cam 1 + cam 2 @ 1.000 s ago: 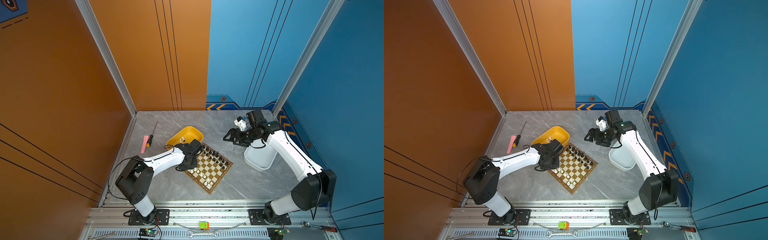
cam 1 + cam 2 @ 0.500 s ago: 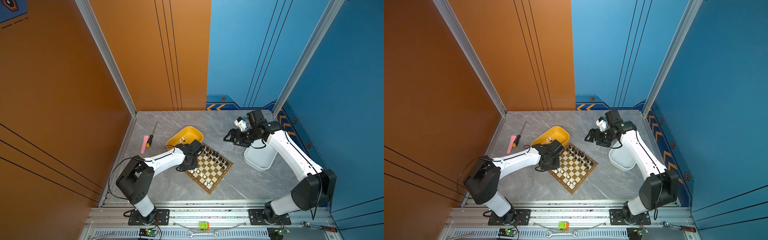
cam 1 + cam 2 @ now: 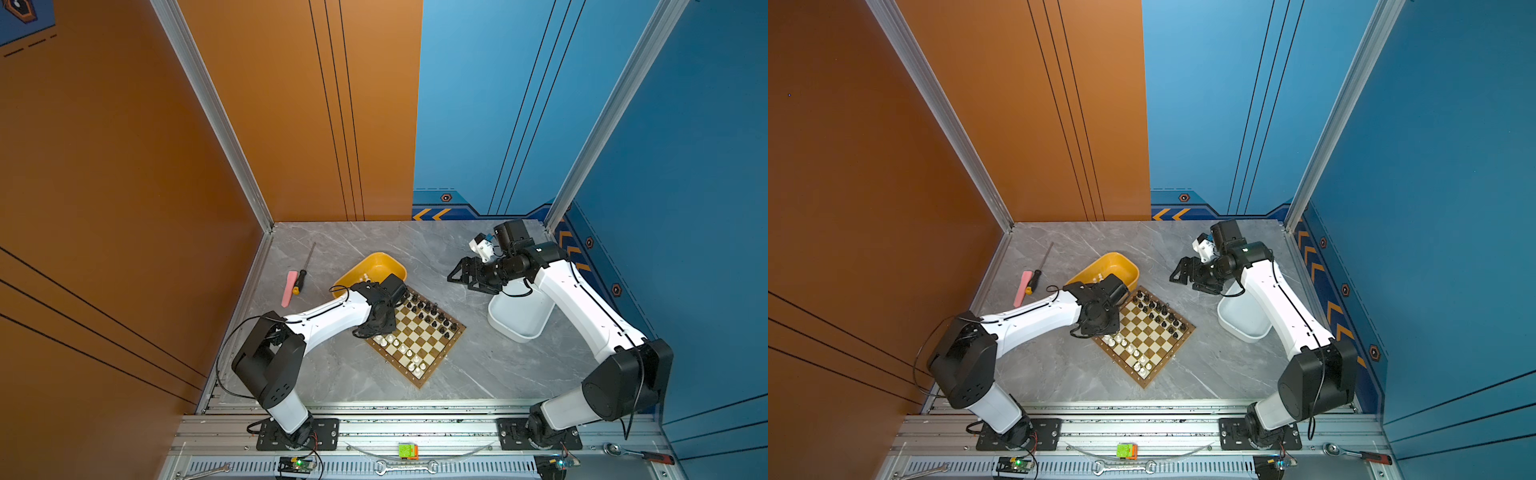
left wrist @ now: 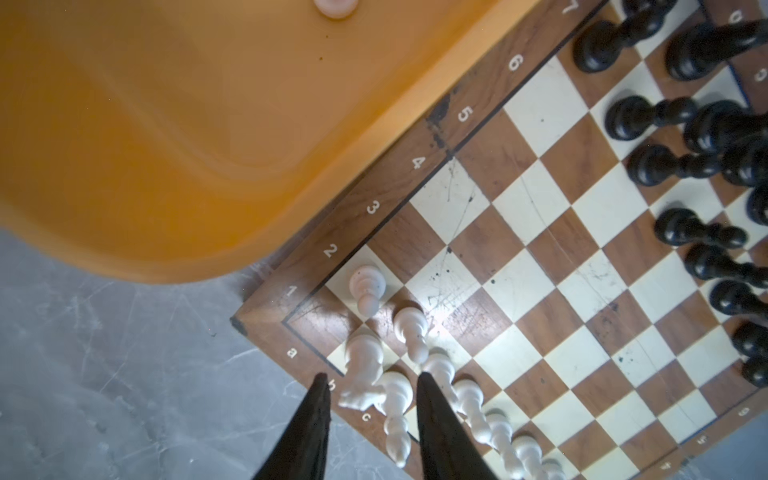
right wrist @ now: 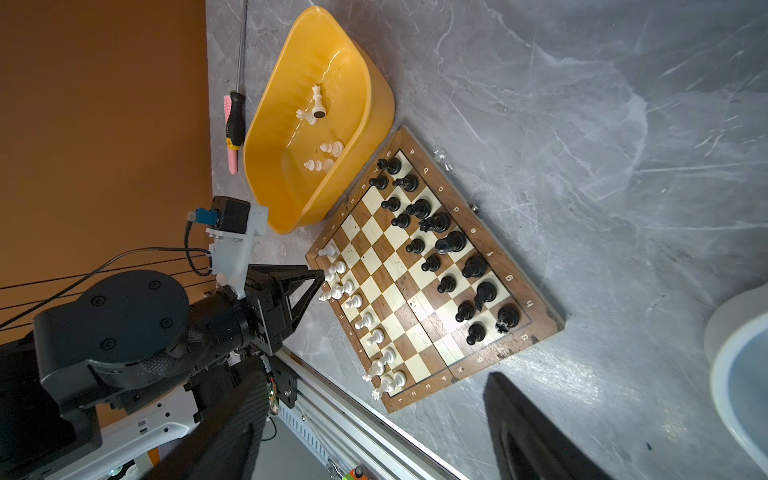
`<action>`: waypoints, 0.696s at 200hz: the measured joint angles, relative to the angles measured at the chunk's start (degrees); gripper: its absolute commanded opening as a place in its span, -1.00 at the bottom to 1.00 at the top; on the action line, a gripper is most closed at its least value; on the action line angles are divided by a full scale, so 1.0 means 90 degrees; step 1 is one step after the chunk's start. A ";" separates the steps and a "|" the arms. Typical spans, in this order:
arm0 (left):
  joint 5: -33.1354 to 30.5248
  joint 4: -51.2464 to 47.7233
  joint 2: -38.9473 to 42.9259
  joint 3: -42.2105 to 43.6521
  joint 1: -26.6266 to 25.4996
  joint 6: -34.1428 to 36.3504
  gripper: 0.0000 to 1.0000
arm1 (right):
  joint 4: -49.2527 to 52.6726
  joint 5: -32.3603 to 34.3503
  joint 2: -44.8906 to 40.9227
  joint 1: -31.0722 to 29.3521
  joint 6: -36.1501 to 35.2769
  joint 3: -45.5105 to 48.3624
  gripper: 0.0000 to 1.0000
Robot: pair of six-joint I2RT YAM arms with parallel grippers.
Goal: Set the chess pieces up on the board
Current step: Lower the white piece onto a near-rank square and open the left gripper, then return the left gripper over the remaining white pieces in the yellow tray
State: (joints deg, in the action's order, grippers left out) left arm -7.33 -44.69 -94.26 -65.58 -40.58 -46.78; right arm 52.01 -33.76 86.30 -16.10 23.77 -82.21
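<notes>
While left claw straddles a white knight, narrowly parted, right claw gapes wide

Floor: grey marble slab; white veins; soft glare
Behind slab: orange wall on left half; blue wall on right half; yellow chevrons at blue base
Slab's back corners: aluminium posts
Slab's front: aluminium rail

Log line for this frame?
left gripper: open at white knight | right gripper: open, empty | yellow tray: holds white pieces
</notes>
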 measured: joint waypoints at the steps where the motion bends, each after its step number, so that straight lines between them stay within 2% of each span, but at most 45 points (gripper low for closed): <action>1: -0.0002 -0.0015 0.0007 -0.0005 0.0005 0.0005 -0.22 | 0.0000 0.0000 0.0000 0.0000 0.0000 0.0000 0.68; 55: -0.0034 -0.0571 0.0355 -0.0114 0.0248 0.0219 -0.19 | -0.0015 -0.0002 0.0010 0.0000 0.0005 -0.0061 0.68; 107: -0.0216 -0.0850 0.0461 -0.1132 0.1336 0.0724 -0.19 | -0.0257 -0.0002 0.0058 0.0000 0.0070 -0.0097 0.69; 139: -0.0316 -0.0828 -0.0058 -0.2072 0.1809 0.1093 -0.20 | -0.0444 0.0000 0.0114 -0.0002 0.0136 -0.0100 0.69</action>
State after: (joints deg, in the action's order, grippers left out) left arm -10.17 -52.14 -94.78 -84.23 -24.29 -36.95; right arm 48.01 -33.76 87.33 -16.12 24.99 -83.11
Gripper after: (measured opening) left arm 0.404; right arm 0.842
